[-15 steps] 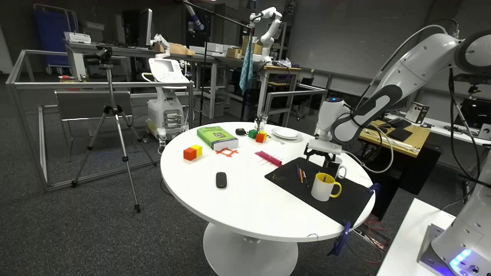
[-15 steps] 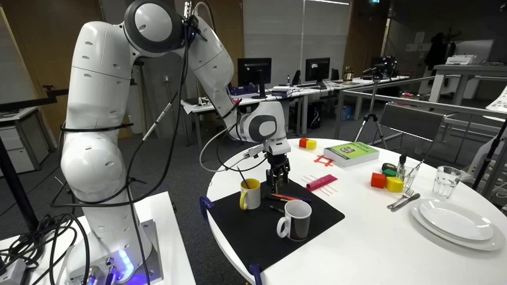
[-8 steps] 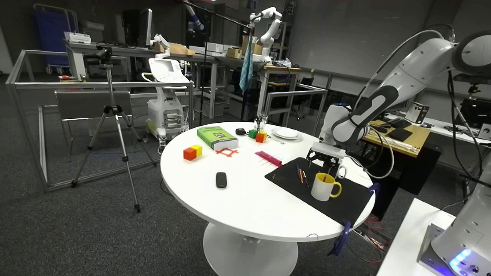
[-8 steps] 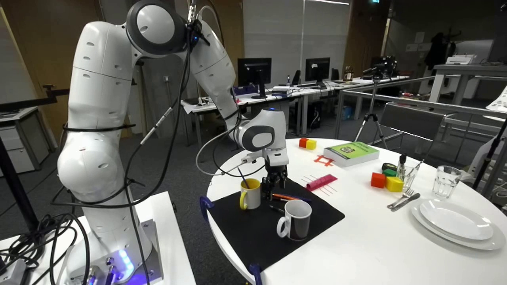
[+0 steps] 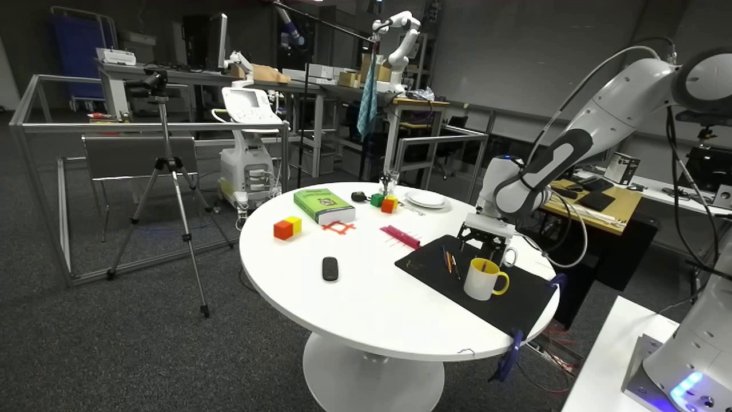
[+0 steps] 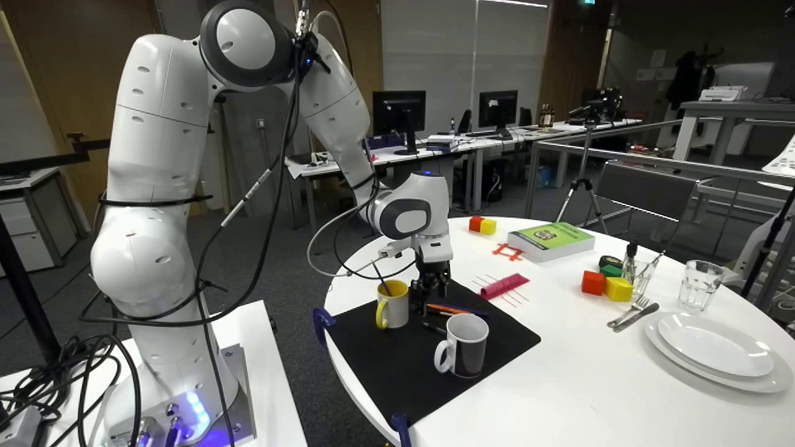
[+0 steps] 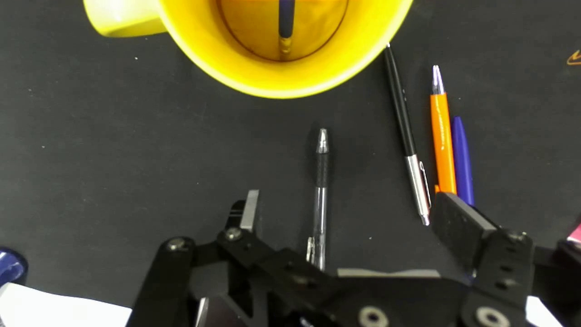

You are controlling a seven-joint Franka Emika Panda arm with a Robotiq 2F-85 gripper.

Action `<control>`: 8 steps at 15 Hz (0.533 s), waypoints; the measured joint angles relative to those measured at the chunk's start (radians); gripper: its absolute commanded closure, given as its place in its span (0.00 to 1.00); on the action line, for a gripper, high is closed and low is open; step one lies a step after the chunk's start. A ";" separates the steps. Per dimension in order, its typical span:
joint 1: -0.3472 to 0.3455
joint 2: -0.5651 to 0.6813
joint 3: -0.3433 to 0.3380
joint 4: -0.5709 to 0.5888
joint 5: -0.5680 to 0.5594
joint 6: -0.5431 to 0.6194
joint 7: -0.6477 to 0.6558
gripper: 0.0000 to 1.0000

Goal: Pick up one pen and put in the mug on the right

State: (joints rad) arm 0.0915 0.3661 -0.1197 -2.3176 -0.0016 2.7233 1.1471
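Observation:
In the wrist view my gripper [image 7: 349,200] stands open over the black mat. Between its fingers lies a clear pen with a dark grip [image 7: 321,172], untouched, its lower end hidden by the linkage. A black-and-silver pen [image 7: 401,113], an orange pen [image 7: 442,136] and a blue pen [image 7: 462,159] lie together on the right; my right finger covers the ends of the orange and blue ones. A white mug with yellow inside [image 6: 392,313] holds a dark pen [image 7: 286,18]. Further right in both exterior views is a white mug with a dark side [image 6: 467,347], partly behind my gripper in an exterior view [image 5: 510,256].
Blue clamps [image 6: 320,323] grip the table edge at the mat [image 6: 404,379]. Elsewhere on the white table are a green book [image 6: 553,239], coloured cubes [image 6: 593,283], a pink piece [image 6: 503,285], cutlery [image 6: 633,315], glasses [image 6: 700,285] and plates [image 6: 773,379].
Over the last second my gripper has tilted and come down a little, shifting nearer the yellow-lined mug. In the latest half second it barely moves. The pens and mugs stay where they were.

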 measured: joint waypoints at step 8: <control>0.050 0.089 -0.048 0.012 -0.001 0.029 0.027 0.00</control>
State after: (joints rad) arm 0.1411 0.4549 -0.1680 -2.3053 -0.0030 2.7524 1.1745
